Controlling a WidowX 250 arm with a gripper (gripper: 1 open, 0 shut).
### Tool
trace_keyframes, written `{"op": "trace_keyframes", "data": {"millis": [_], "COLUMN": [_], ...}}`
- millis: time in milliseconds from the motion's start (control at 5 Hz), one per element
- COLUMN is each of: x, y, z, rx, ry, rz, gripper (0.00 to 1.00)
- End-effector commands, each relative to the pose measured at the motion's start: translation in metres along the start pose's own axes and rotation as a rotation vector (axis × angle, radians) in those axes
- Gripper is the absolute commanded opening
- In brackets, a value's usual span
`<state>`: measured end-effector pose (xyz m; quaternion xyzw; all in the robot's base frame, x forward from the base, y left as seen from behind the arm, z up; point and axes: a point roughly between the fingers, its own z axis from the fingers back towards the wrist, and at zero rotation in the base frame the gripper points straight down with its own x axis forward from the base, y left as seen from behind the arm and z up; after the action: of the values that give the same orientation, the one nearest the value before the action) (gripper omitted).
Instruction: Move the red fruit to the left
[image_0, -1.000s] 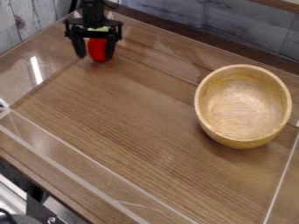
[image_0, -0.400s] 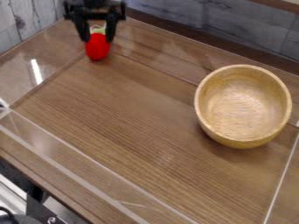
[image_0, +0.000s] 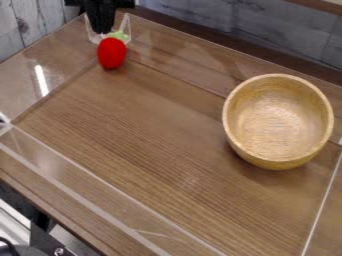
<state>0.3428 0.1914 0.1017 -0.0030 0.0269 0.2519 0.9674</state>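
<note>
The red fruit (image_0: 114, 55) is a small round toy with a light-green stem. It lies on the wooden table (image_0: 147, 140) at the far left, near the back edge. My gripper (image_0: 106, 30) hangs just above and behind it at the top edge of the view, pointing down and cut off by the frame. Its dark fingers are drawn close together with no gap showing, and nothing is between them. The fruit is apart from the gripper.
A round tan wooden bowl (image_0: 278, 120) stands empty on the right side of the table. Clear plastic walls (image_0: 54, 165) border the table on the front left, back and right.
The gripper, earlier spread wide around the red fruit, has risen off it and drawn its fingers in. The fruit stays on the table in the same spot.
</note>
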Motion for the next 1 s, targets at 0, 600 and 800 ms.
{"op": "trace_keyframes", "data": {"millis": [0, 600, 800], "x": [0.009, -0.008, -0.024], "y": [-0.003, -0.044, -0.062], "z": [0.029, 0.018, 0.024], "rx": [0.012, 0.017, 0.013], "ry": [-0.076, -0.073, -0.081], "rz": [-0.022, -0.104, -0.167], "gripper": [1.00, 1.00, 1.00]}}
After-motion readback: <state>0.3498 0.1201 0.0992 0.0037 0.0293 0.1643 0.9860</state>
